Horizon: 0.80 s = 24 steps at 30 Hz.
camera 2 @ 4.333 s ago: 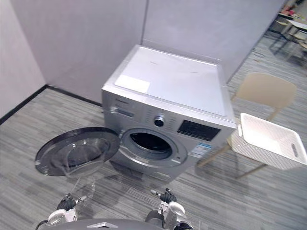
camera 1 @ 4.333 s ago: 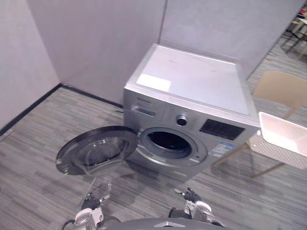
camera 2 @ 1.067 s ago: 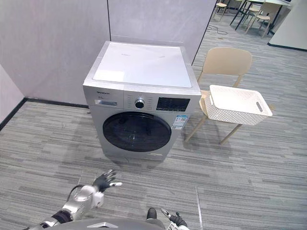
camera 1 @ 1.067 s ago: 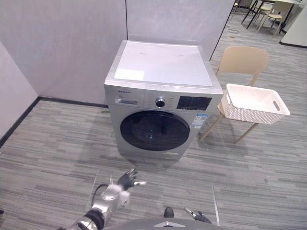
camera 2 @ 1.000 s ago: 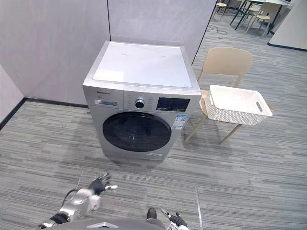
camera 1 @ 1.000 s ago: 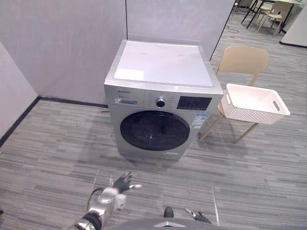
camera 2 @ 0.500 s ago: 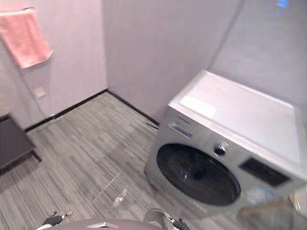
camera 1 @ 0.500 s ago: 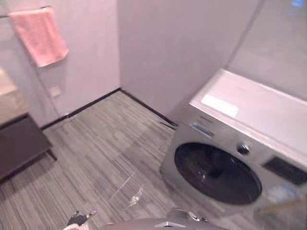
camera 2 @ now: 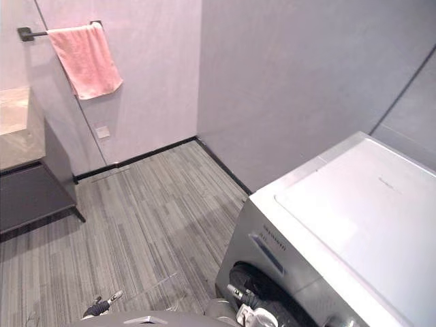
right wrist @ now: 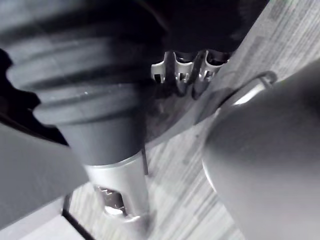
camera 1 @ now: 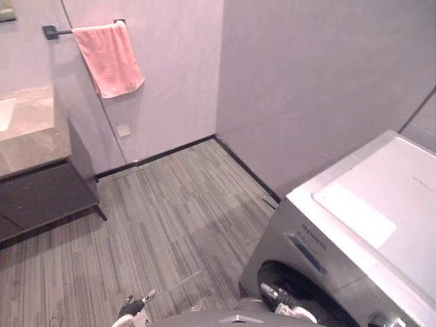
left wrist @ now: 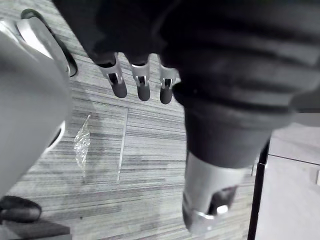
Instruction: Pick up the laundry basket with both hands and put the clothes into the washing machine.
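Two hands hang low, fingers loosely apart and empty. The left hand (camera 1: 131, 310) is over the floor (camera 1: 170, 225), the right hand (camera 1: 289, 312) just before the washer (camera 1: 354, 231).

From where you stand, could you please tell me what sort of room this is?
Probably a bathroom or laundry room: a front-loading washing machine stands by the wall, a pink towel hangs on a wall rail, and a counter tops a dark cabinet nearby.

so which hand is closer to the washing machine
Right. The right hand sits just in front of the washing machine, low by its front; the left hand hangs over the floor, off to its left.
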{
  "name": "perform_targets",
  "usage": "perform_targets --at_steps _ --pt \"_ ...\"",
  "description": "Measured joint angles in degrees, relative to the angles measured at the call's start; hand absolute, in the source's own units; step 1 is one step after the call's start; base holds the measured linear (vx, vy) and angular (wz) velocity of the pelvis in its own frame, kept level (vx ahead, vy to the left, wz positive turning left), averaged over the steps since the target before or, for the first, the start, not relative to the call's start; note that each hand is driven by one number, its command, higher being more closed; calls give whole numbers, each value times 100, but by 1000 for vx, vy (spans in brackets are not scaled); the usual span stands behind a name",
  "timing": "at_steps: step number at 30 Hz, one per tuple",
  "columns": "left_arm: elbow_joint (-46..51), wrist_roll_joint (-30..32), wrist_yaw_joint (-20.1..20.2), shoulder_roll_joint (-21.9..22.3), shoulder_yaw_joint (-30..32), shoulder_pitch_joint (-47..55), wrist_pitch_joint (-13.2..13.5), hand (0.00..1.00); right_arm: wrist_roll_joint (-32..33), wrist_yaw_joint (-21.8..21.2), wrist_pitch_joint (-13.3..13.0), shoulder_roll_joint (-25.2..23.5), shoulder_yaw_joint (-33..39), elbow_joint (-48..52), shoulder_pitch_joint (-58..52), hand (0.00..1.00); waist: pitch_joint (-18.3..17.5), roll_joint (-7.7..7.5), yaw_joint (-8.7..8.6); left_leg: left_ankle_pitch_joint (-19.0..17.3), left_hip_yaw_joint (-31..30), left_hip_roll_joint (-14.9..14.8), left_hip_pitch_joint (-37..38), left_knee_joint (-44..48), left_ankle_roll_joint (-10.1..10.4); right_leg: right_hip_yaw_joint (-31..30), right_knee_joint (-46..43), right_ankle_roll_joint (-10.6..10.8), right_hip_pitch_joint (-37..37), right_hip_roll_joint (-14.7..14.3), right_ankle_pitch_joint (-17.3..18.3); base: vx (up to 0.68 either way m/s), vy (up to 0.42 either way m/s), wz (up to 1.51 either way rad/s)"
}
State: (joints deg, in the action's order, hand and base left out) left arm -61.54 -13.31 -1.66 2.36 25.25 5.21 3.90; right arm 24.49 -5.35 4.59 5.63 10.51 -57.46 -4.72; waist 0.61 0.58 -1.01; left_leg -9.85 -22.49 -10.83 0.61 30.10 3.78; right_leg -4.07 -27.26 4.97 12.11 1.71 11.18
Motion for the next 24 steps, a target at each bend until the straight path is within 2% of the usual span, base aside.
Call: perform_targets --at_steps 1,2,4,5,6,7,8,9,10,11,12,13,14,15,17,19,22,24 --pt "39 -130 -65 61 -2 -51 9 0 61 -187 266 113 -61 -48 71 0 79 86 37 369 254 -63 -321 510 16 137 296 -73 -227 -39 -151 94 -230 39" --pt "37 -238 -79 90 -10 -75 14 0 95 -263 385 201 -88 -228 115 0 129 163 81 670 720 -233 -572 905 13 227 607 -111 -489 -113 -311 72 -222 32" --pt "15 -262 -96 37 -122 -87 26 0 95 -240 438 258 -82 -551 298 0 161 213 132 822 1500 -589 -616 1018 -3 358 954 -123 -808 -161 -478 19 -114 34" --pt "-20 -261 -97 -43 -347 -83 24 0 69 -146 415 225 -14 -679 388 0 202 194 120 813 2115 -832 -568 889 6 534 1179 -93 -1051 -111 -591 2 -35 100" --pt "-69 -257 -90 -227 -564 -135 19 0 -24 -26 108 54 198 -677 375 0 297 37 48 776 2628 -884 -406 556 46 798 1366 -58 -1302 55 -649 -17 -16 122" --pt "-75 -252 -88 -294 -647 -153 18 0 -23 66 -72 -30 245 -678 357 0 332 -48 11 699 2854 -876 -306 369 72 935 1426 -45 -1401 139 -656 -59 11 144" --pt "-96 -220 -87 -357 -775 -223 7 0 -20 237 -379 -130 385 -686 316 0 357 -109 -42 295 3219 -838 -225 276 114 1211 1484 -67 -1467 283 -625 -151 135 120" --pt "-124 -200 -91 -369 -856 -195 -10 0 -15 347 -550 -156 425 -719 243 0 359 -94 -39 -145 3526 -706 -131 116 160 1303 1488 15 -1481 343 -573 -160 171 106" --pt "-185 -160 -93 -392 -889 -184 -15 0 -14 352 -605 -164 423 -715 203 0 355 -93 -44 -275 3669 -685 -34 -177 172 1281 1470 55 -1476 335 -546 -152 206 84" --pt "-300 -106 -91 -479 -952 -137 -41 0 -8 373 -688 -206 439 -739 207 0 370 -121 -41 -352 3787 -459 219 -904 349 1066 1416 145 -1431 369 -511 -79 110 63" --pt "-326 -70 -111 -667 -907 -83 -42 0 -9 421 -699 -300 441 -770 161 0 355 -364 -9 -111 3815 -109 424 -1512 232 709 1571 107 -1450 446 -528 -86 103 54" --pt "-344 -35 -132 -720 -877 -69 -59 0 -11 425 -702 -328 444 -776 131 0 342 -423 -18 24 3807 39 483 -1759 206 556 1677 60 -1462 481 -563 -58 111 34" --pt "-346 3 -143 -699 -716 -30 -66 0 -11 444 -717 -359 577 -773 84 0 319 -447 -26 216 3810 272 562 -2185 173 387 1874 -11 -1458 587 -642 -34 118 23" --pt "-344 15 -151 -679 -659 -5 -67 0 -7 457 -718 -366 637 -773 68 0 294 -436 -35 290 3808 379 594 -2378 146 330 1967 -42 -1451 645 -676 9 153 17" --pt "-383 145 -169 -618 -534 84 -82 0 -5 463 -740 -340 665 -770 34 0 153 -339 -111 518 3815 630 669 -2964 89 313 2267 -83 -1449 798 -840 68 135 9" --pt "-424 236 -168 -607 -501 85 -85 0 -7 460 -747 -338 660 -768 -45 0 123 -311 -103 681 3814 686 766 -3184 75 326 2384 -64 -1510 805 -885 105 58 5" --pt "-440 239 -162 -592 -509 77 -83 0 -87 463 -739 -349 669 -846 -75 0 66 -343 -93 865 3803 703 1004 -3448 87 414 2455 119 -1634 781 -923 118 -4 2" --pt "-449 239 -146 -527 -523 64 -84 0 -242 464 -731 -348 735 -882 -67 0 31 -358 -94 873 3797 693 1022 -3448 82 457 2489 157 -1672 774 -944 130 -27 3"
